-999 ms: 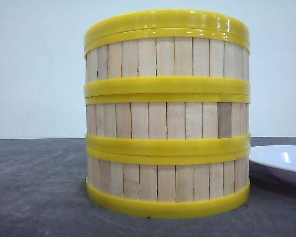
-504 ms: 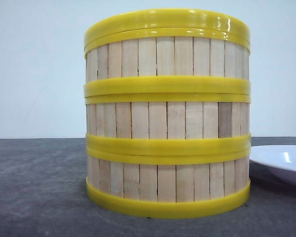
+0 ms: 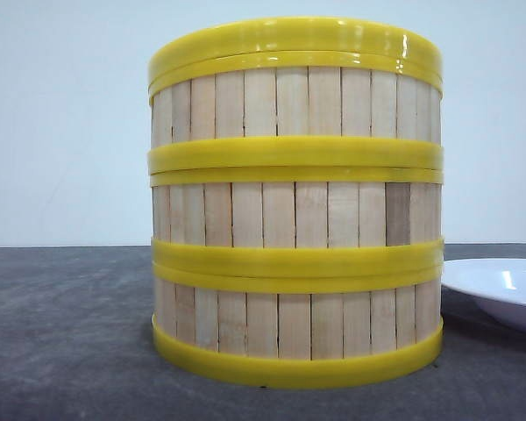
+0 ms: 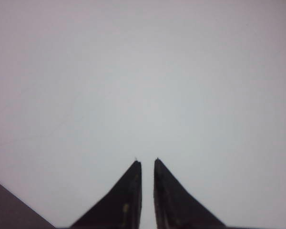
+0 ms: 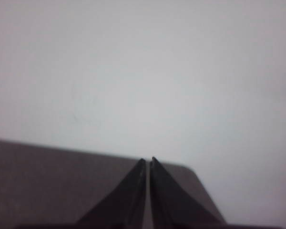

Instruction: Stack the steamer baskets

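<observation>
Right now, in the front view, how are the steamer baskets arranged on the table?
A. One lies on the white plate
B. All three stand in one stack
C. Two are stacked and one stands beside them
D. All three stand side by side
B: the steamer baskets form one column of three slatted tiers, and the white plate beside them holds nothing visible.
</observation>
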Action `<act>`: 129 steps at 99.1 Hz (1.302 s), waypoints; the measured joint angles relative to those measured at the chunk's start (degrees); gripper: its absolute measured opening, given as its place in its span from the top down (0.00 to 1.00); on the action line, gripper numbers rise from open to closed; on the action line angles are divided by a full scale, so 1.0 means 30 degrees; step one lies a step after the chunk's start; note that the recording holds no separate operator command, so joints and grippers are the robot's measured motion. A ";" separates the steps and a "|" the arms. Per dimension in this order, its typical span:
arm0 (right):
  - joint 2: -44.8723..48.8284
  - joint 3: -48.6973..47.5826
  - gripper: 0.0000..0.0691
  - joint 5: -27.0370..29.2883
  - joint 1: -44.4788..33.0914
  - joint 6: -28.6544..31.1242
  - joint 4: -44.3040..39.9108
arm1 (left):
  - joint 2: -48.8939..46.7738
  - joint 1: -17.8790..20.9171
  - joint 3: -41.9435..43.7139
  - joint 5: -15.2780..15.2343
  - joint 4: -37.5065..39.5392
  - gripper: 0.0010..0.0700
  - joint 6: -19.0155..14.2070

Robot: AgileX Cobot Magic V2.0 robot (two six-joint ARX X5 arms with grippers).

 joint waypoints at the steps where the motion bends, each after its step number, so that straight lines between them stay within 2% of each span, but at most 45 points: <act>1: 0.0000 -0.0189 0.98 -0.0197 -0.0248 0.0117 0.0109 | 0.0000 0.0000 0.0000 0.0000 0.0000 0.98 0.0000; 24: 0.0015 -0.4699 0.98 -0.5712 -0.5304 0.2958 0.5020 | 0.0000 0.0000 0.0000 0.0015 0.0000 0.98 0.0007; 37: 0.0015 -0.7410 0.98 -0.7708 -0.6972 0.3752 0.7876 | 0.0000 0.0000 0.0000 0.0015 0.0015 0.98 0.0000; 40: 0.0007 -0.7723 0.98 -0.7956 -0.7009 0.3803 0.7818 | 0.0000 0.0000 0.0000 0.0015 0.0015 0.98 0.0007; 63: 0.0029 -0.7708 0.98 -0.8480 -0.6586 0.3796 0.5238 | 0.0000 0.0000 0.0000 0.0022 0.0015 0.98 0.0007; 129: 0.0029 -0.7708 0.98 -0.8473 -0.6419 0.3781 0.5428 | 0.0000 0.0000 0.0000 0.0044 0.0022 0.98 0.0007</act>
